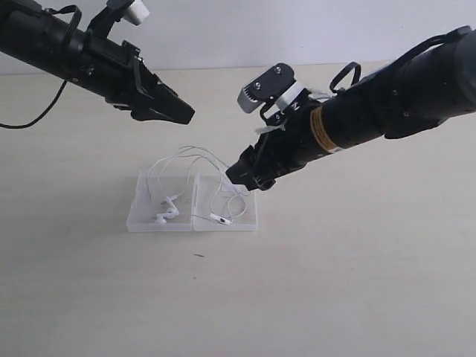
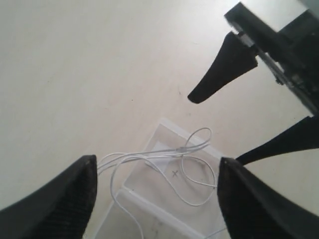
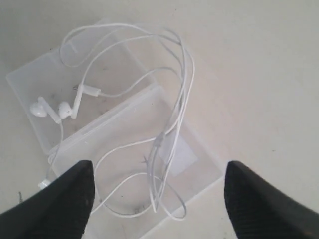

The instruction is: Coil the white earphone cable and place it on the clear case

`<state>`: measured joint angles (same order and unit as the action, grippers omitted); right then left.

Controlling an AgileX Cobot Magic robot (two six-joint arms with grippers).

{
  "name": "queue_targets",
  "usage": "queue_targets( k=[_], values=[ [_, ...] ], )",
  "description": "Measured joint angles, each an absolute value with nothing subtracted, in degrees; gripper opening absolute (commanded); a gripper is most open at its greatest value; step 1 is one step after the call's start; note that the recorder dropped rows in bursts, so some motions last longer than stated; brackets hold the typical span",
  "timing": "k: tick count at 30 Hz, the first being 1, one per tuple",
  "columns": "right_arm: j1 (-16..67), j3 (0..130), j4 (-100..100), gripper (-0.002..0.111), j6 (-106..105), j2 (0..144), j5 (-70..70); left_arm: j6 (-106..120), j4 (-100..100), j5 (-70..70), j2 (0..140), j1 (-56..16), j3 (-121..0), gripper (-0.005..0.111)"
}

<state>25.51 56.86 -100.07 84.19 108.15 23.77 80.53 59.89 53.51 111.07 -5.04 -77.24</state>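
The long, thin white earphone cable [image 3: 188, 74] is lying in loose loops mostly on the flat clear plastic case [image 1: 245, 222] just below the exterior view's centre, looking light, limp and slippery, probably best pinched where its strands bunch, while the left fingers [image 2: 60, 199] and right fingers [image 3: 259, 199] are hovering spread and empty.

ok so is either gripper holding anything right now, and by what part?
Nothing is held. The left gripper and right gripper are both open, with nothing between their jaws. The earphone cable lies loose across the clear case.
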Motion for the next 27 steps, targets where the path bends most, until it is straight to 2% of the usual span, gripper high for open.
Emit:
queue_targets(
  k=[1,3,4,6,7,9,14,18,24,27],
  values=[
    [25.5,56.4,-100.1,0.071,84.2,107.0,23.5,80.5,60.0,53.5,111.1,-5.0,-77.2,0.063],
    [25.5,55.7,-100.1,0.07,84.2,104.6,23.0,80.5,60.7,53.6,111.1,-5.0,-77.2,0.047],
    [25.5,55.4,-100.1,0.068,84.2,103.6,22.8,80.5,61.1,53.9,111.1,-5.0,-77.2,0.036],
    [25.5,55.0,-100.1,0.061,84.2,101.1,22.5,80.5,61.7,54.5,111.1,-4.9,-77.2,0.004],
    [25.5,54.8,-100.1,0.056,84.5,100.0,22.3,80.5,61.9,54.7,111.1,-4.8,-77.2,0.001],
    [25.5,54.1,-100.1,0.043,86.2,97.2,22.0,79.9,62.0,55.2,111.0,-4.5,-77.2,0.0],
    [25.5,51.0,-100.1,0.002,89.6,89.7,19.5,78.7,65.2,57.9,110.9,-3.6,-77.1,0.0],
    [25.5,47.5,-100.1,0.0,90.3,83.6,15.3,82.5,72.6,55.6,108.2,-2.8,-72.2,0.0],
    [25.5,42.9,-100.1,0.0,90.7,76.4,9.4,101.8,92.9,43.0,98.0,-2.6,-57.7,0.0],
    [25.5,41.8,-100.0,0.0,90.7,75.1,8.9,107.9,96.9,39.2,91.9,-2.6,-53.0,0.0]
  ],
)
